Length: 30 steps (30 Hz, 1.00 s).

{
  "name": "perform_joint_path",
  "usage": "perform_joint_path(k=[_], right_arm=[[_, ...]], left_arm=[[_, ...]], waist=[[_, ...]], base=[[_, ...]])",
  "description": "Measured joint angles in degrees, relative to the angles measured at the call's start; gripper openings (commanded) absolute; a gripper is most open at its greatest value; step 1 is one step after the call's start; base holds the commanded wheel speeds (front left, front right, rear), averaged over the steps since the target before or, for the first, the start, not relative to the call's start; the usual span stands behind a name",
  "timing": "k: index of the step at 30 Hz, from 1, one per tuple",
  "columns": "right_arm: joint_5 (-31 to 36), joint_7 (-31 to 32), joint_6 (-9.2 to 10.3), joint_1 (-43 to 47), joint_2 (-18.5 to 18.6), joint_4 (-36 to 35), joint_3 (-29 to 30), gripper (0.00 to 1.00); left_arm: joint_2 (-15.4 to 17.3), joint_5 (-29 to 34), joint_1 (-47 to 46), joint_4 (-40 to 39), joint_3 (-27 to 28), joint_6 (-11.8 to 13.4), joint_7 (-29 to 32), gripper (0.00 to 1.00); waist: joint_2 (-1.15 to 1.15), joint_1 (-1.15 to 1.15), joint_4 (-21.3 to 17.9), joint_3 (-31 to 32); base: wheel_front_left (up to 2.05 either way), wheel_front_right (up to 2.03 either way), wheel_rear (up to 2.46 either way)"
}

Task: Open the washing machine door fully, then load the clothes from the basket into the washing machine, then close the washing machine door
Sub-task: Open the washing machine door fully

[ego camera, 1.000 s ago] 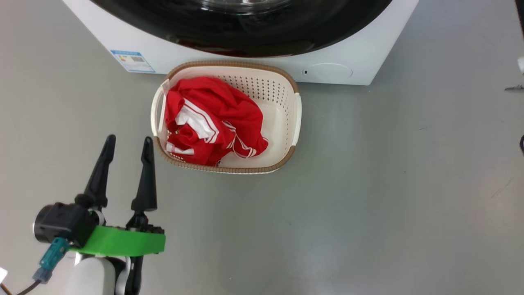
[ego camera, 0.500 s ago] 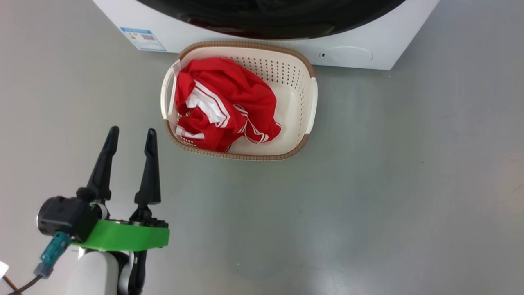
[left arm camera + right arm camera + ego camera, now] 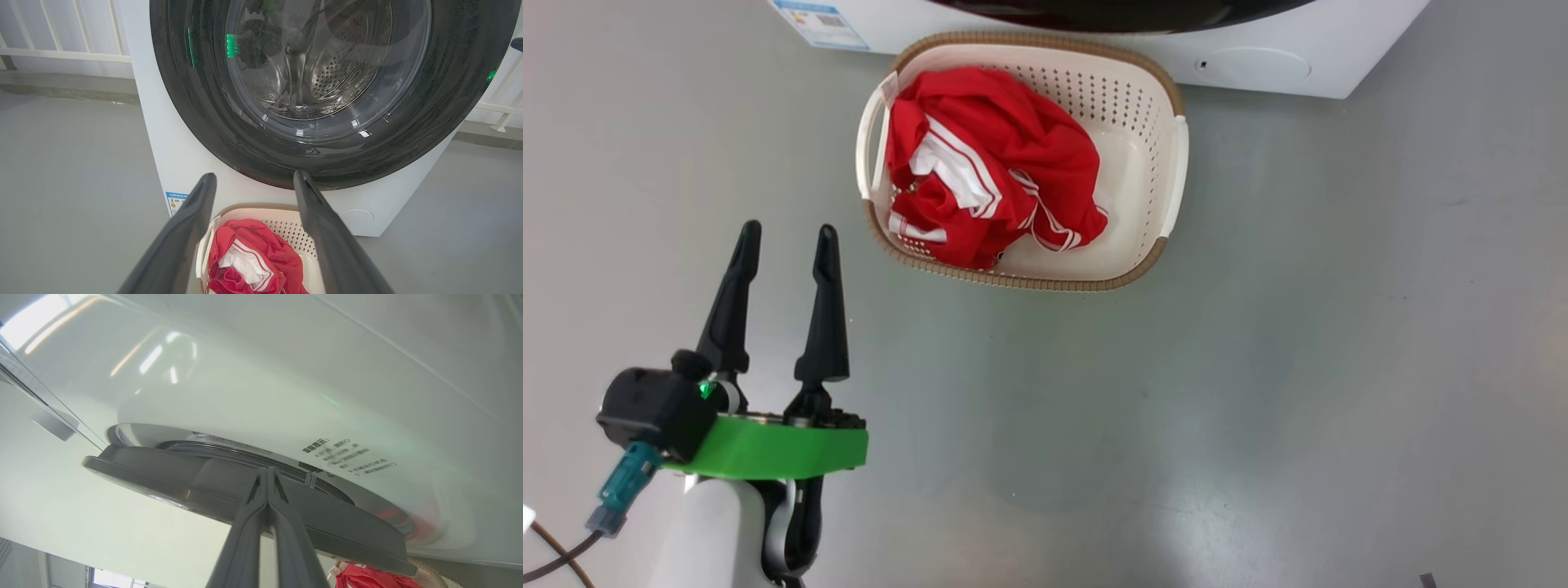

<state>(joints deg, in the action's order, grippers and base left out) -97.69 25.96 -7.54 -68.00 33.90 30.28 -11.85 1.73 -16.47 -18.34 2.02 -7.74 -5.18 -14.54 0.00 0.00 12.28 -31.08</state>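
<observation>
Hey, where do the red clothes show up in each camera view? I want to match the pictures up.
Head view: the clothes lie upper middle, in the left half of the basket.
Left wrist view: the clothes at the bottom edge, between the fingers of the left pincer.
Right wrist view: the clothes, a red sliver at the bottom edge, right of centre.
Shared landmark: the white washing machine behind them.

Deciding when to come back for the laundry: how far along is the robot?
Nothing looks finished. In hand: the shut right gripper has its tips at the rim of the washing machine door, which looks barely ajar. Left to do: open it fully, move the clothes, all lying in the basket, into the washing machine, close the door. The left gripper is open, empty, beside the basket.
</observation>
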Motion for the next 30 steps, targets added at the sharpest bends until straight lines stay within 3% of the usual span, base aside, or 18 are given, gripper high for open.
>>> perform_joint_path(k=[11,30], right_arm=[[0.96,3.10,0.00,-6.05,-1.16,2.41,-0.83,0.00],[2.33,6.99,0.14,-8.60,-1.79,6.99,-2.29,0.00]], left_arm=[[-0.03,-1.09,-1.15,-0.34,-1.27,0.97,0.00,1.00],[-0.07,-2.88,-1.19,-0.36,-1.58,1.99,0.00,1.00]], waist=[[0.00,0.00,1.77,-2.54],[0.00,0.00,3.43,-2.01]], base=[[0.00,0.00,0.00],[0.00,0.00,0.00]])
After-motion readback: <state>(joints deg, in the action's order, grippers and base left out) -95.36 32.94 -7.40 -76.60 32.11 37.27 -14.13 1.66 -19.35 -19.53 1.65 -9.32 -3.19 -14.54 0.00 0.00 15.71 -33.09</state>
